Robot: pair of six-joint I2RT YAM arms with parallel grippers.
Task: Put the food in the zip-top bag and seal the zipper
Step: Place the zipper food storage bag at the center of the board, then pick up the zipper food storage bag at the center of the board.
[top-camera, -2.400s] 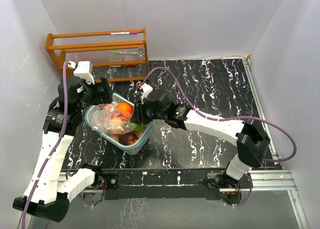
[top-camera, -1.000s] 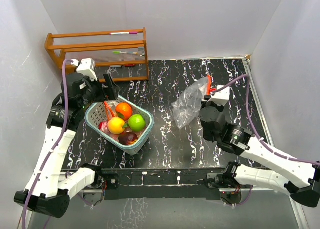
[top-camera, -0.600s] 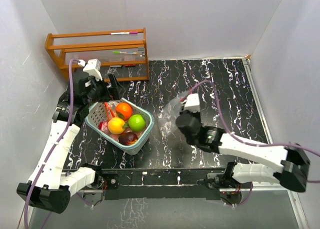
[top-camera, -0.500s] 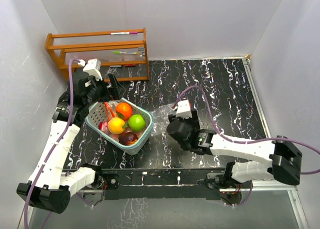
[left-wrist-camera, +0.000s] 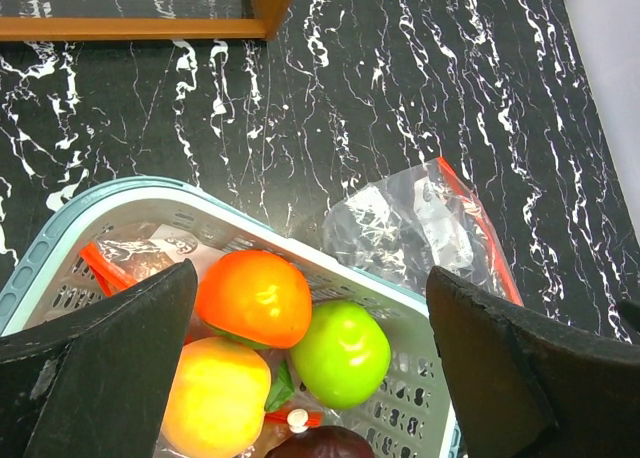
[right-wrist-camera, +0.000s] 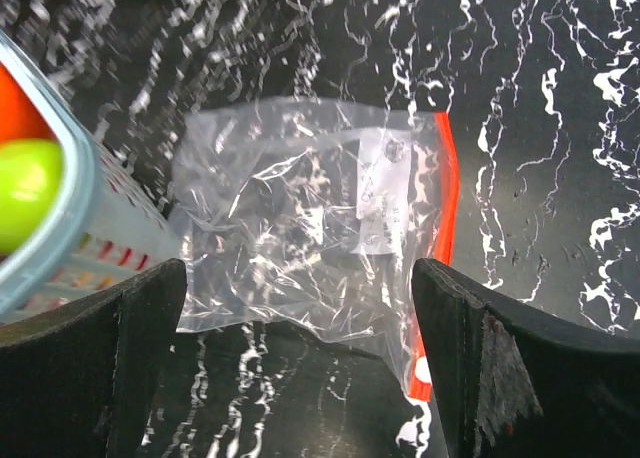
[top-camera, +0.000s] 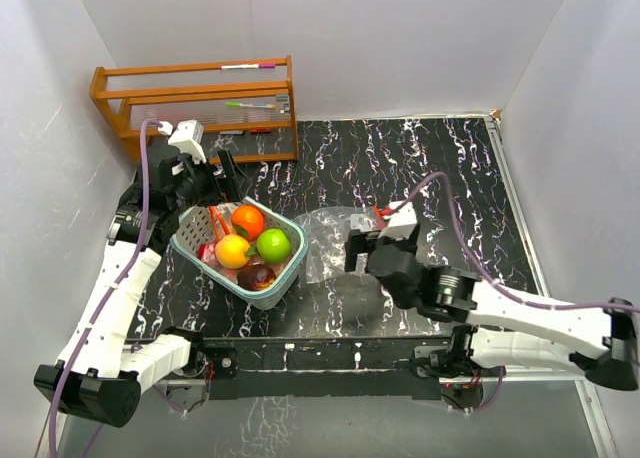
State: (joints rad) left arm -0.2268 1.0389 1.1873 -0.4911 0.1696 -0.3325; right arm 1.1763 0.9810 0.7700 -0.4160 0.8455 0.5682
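Right wrist view: my right claw (right-wrist-camera: 300, 308) hangs wide, gripping nothing, well above the bag (right-wrist-camera: 300, 198). The bag lies flat on the surface (top-camera: 450, 168) just beside the basket (top-camera: 288, 278), I judge to keep the transfer short, though its zipper (right-wrist-camera: 447, 198) faces away. Fruit (left-wrist-camera: 255, 298) all sits in the basket, none bagged. My left claw (left-wrist-camera: 310, 278) is poised wide and empty over it, ready to pick. Beyond stands a wooden rack (top-camera: 190, 93).

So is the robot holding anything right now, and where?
No, nothing. The left gripper and right gripper are both open; the zip-top bag lies on the table.
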